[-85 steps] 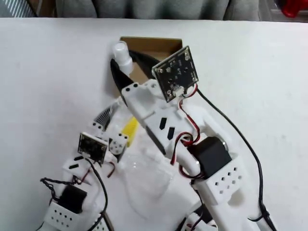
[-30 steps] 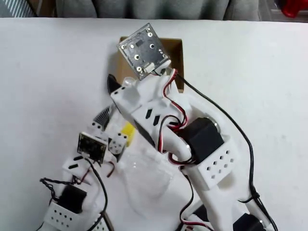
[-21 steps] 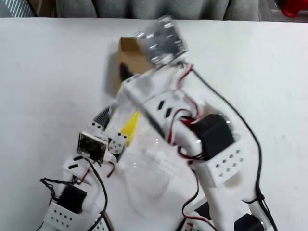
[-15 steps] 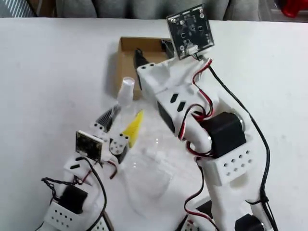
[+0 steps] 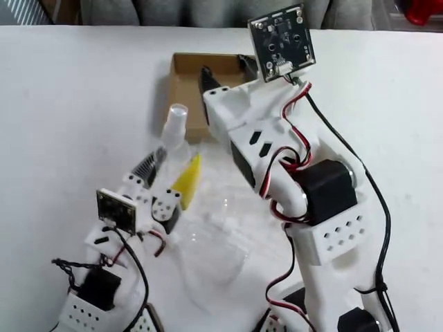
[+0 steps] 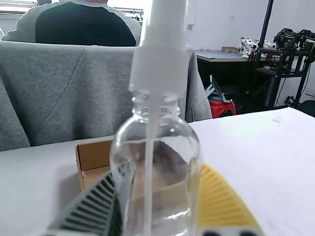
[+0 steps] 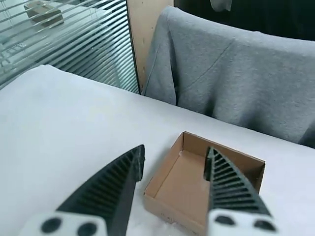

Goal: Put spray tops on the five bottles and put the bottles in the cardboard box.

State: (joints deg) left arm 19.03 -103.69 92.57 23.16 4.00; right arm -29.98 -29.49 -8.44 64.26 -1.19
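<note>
Left gripper point(image 5: 168, 166) clamps 1 bottle point(image 5: 174, 135) just beside the cardboard box point(image 5: 183, 90); we judge it light, slick, breakable, best held mid-body. Right gripper point(image 7: 175, 152) gapes over the box.

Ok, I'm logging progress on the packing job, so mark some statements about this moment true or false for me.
1. The left tool is shut on a clear glass bottle. True.
2. The right tool grips a spray top. False: it is open and empty, above the brown cardboard box.
3. The bottle lies inside the cardboard box. False: it is outside the box, between the left tool's grey and yellow fingers.
4. A white spray top sits on the bottle's neck, its tube running down inside the glass. True.
</note>
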